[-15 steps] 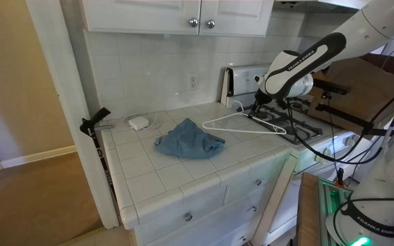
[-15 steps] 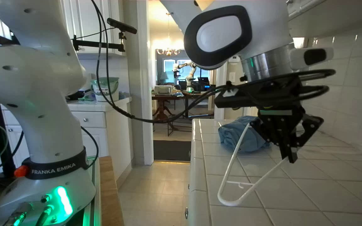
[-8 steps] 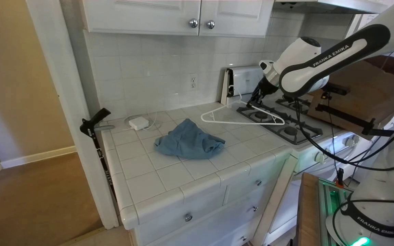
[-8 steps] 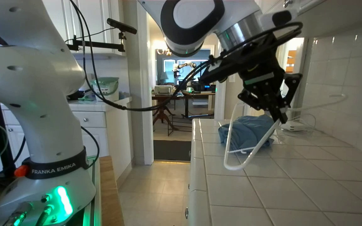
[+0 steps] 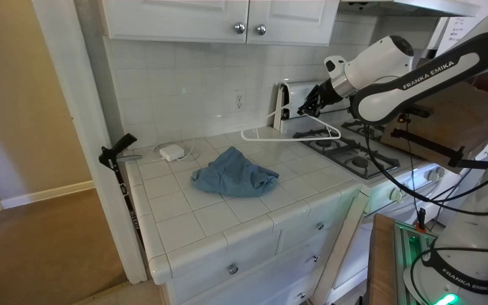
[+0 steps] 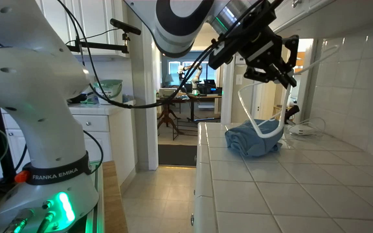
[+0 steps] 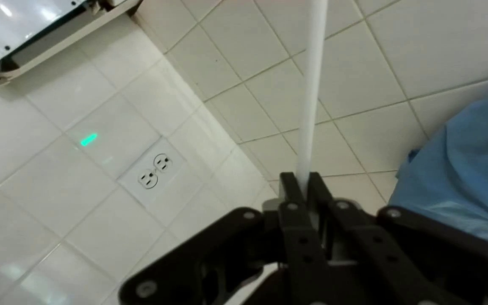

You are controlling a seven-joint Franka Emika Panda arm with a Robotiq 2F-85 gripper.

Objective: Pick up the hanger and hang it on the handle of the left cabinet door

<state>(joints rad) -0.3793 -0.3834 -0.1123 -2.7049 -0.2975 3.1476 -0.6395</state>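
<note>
My gripper (image 5: 301, 111) is shut on the white hanger (image 5: 291, 139) and holds it in the air above the counter and stove edge. In an exterior view the gripper (image 6: 289, 84) is tilted, the hanger's hook (image 6: 330, 53) points up toward the tiled wall and its wide loop (image 6: 283, 110) hangs down. In the wrist view a white rod of the hanger (image 7: 311, 93) runs between the fingertips (image 7: 301, 176). The left cabinet door (image 5: 176, 19) is above the counter, closed, with a round silver knob (image 5: 239, 28) at its lower right corner.
A blue cloth (image 5: 235, 173) lies on the tiled counter (image 5: 180, 228). A white adapter (image 5: 172, 152) with a cord is near the wall. The stove (image 5: 360, 162) and cardboard box (image 5: 443, 123) are to the right. A second knob (image 5: 261, 29) is beside the left one.
My gripper has risen and tilted upward with the hanger in it. The hanger has lifted higher above the counter, and its hook has swung up toward the wall.
</note>
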